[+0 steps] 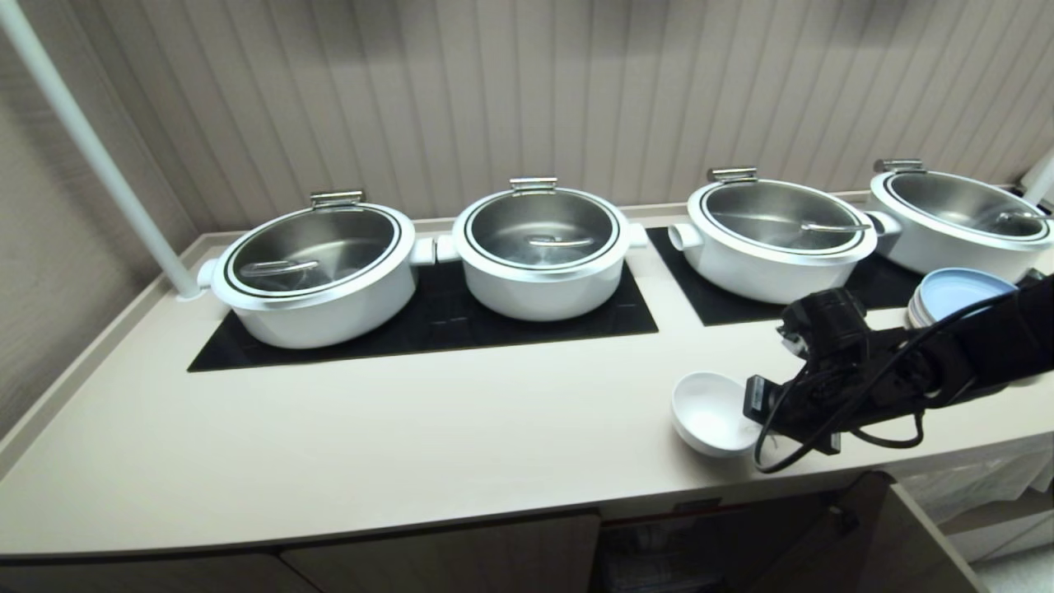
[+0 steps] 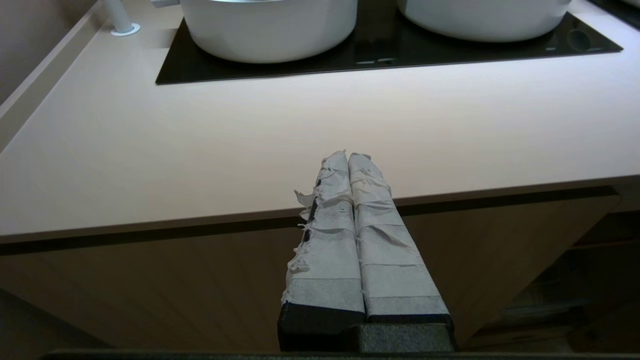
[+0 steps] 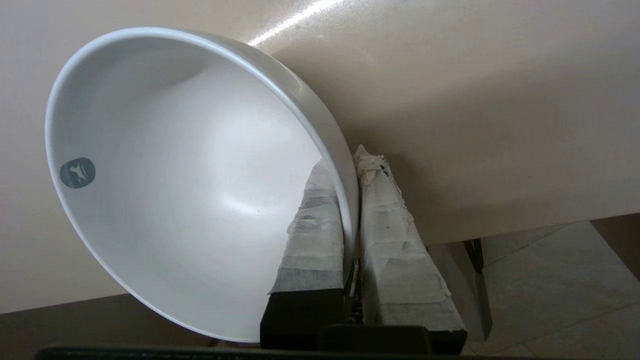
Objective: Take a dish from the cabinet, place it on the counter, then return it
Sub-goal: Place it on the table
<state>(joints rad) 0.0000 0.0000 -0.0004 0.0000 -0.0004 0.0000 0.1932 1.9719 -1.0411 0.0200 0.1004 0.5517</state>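
- Head view: my right hand (image 1: 753,420) pinches the rim of the dish (image 1: 710,410), one finger inside, one outside; dish tilted at the worktop's (image 1: 412,428) front edge, right side; contact with the surface I can't tell
- Progress: dish is out of the cabinet (image 1: 445,560); I judge it either nearly set down or just picked up for the return; putting it back remains
- Left hand (image 2: 348,159) parked off the front edge, fingers pressed together, holding nothing
- Surface: smooth beige worktop, black glass panels (image 1: 436,317), four lidded white pots (image 1: 317,272), blue plates (image 1: 959,292) far right
- Room: ribbed wall panelling (image 1: 494,91), white pole (image 1: 90,148) at the left corner
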